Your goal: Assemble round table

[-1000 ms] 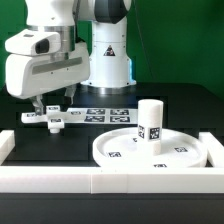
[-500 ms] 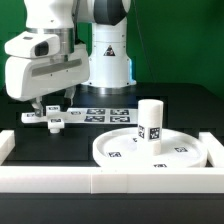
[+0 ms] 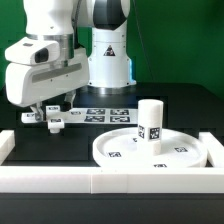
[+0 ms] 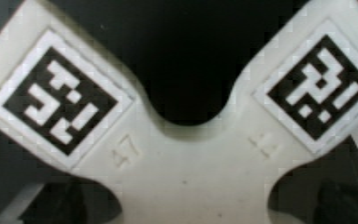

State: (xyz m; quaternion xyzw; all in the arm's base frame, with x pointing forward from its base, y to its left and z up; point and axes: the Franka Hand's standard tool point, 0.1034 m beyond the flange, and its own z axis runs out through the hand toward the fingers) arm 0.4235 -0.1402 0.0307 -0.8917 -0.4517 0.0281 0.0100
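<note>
At exterior view's left, jaws low over cross-shaped piece (image 3: 56, 120); not clamped; off-centre squeeze may skid it.

Matt white plastic cross-shaped piece (image 4: 185, 160), disc (image 3: 105, 148)

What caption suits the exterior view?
Open gripper over white cross-shaped plastic piece; white cylinder leg upright on large white disc.

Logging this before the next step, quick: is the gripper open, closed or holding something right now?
Gripper: low over the cross-shaped piece; it is open, not closed on it.
</note>
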